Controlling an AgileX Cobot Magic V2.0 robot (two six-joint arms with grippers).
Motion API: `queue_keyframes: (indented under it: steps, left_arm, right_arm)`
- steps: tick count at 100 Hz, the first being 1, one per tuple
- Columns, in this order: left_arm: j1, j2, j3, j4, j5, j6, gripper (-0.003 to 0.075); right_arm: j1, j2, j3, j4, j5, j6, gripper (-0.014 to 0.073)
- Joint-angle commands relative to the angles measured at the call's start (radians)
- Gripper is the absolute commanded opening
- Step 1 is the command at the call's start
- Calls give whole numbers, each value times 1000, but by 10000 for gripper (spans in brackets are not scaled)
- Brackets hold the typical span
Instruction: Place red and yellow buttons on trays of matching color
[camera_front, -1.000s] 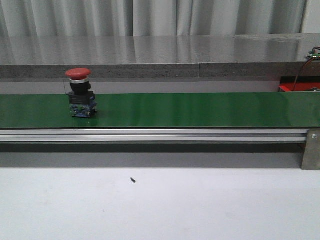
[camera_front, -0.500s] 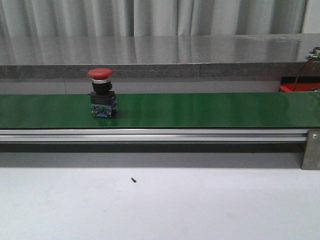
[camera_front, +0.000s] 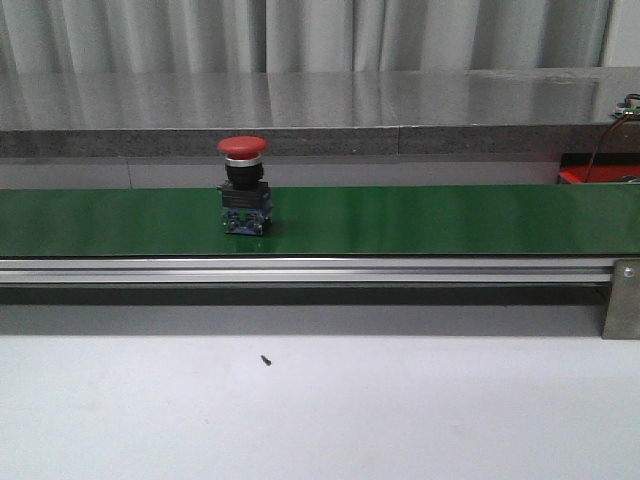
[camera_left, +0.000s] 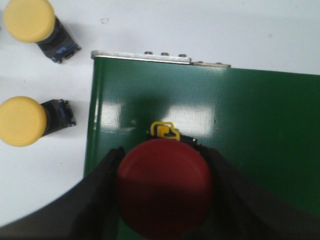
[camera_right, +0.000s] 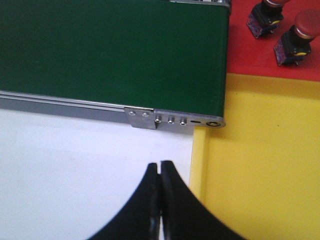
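Observation:
A red button (camera_front: 244, 185) with a domed cap stands upright on the green belt (camera_front: 420, 220), left of centre, with no gripper near it in the front view. In the left wrist view my left gripper (camera_left: 164, 151) is shut on another red button (camera_left: 164, 192) above the belt's end (camera_left: 250, 115). Two yellow buttons (camera_left: 29, 19) (camera_left: 22, 121) lie on the white table beside that end. My right gripper (camera_right: 160, 164) is shut and empty over the white table, next to a yellow tray (camera_right: 260, 165). A red tray (camera_right: 240, 45) holds two red buttons (camera_right: 267, 12) (camera_right: 300, 35).
The belt's aluminium rail (camera_front: 300, 270) runs across the table, with a metal bracket (camera_front: 622, 300) at its right. A grey ledge (camera_front: 300, 140) lies behind the belt. A sliver of the red tray (camera_front: 590, 176) and wires show at the far right. The belt's other end (camera_right: 110, 50) borders both trays.
The red button on the belt has travelled steadily to the right in the front view, still upright. Nothing else in that view has moved.

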Motion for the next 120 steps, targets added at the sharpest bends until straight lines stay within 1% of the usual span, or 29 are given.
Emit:
queue_keyframes:
  steps: [1, 7, 19, 33, 39, 40, 45, 50, 55, 64, 81, 100, 120]
  left_arm:
    - [-15, -53, -30, -33, -29, -4, 75]
    - [-27, -43, -28, -35, -33, -4, 99]
    - [-48, -15, -21, -35, -26, -4, 183]
    - [-68, -6, -21, -31, -16, -4, 321]
    - [-77, -6, -21, -31, -16, -4, 408]
    - [-79, -6, -21, -31, -16, -4, 408]
    - [-84, -6, -21, -31, -14, -4, 471]
    - [-89, -6, -21, -31, -10, -4, 512]
    - [-91, -8, -21, -31, -5, -4, 536]
    - [-91, -19, -23, -33, 2, -4, 543]
    - [-91, -76, -41, -54, -47, -4, 543]
    - [-92, -155, -90, -81, -54, -4, 543]
    - [-92, -241, -90, -119, -49, 19, 533]
  right_arm:
    - [0, -8, -26, 14, -46, -7, -70]
    - [0, -8, -26, 14, -46, -7, -70]
    - [0, -8, -26, 14, -46, -7, -70]
    - [0, -8, -26, 14, -46, -7, -70]
    - [0, -8, -26, 14, -46, -7, -70]
    - [0, -8, -26, 14, -46, -7, -70]
    - [0, -8, -26, 14, -46, -7, -70]
    - [0, -8, -26, 14, -46, -7, -70]
    - [0, -8, -26, 14, -46, -7, -70]
    - [0, -8, -26, 14, -46, -7, -70]
    - [0, -8, -26, 14, -46, -7, -70]
    - [0, -8, -26, 14, -46, -7, -70]
    - [0, -8, -26, 14, -46, -7, -70]
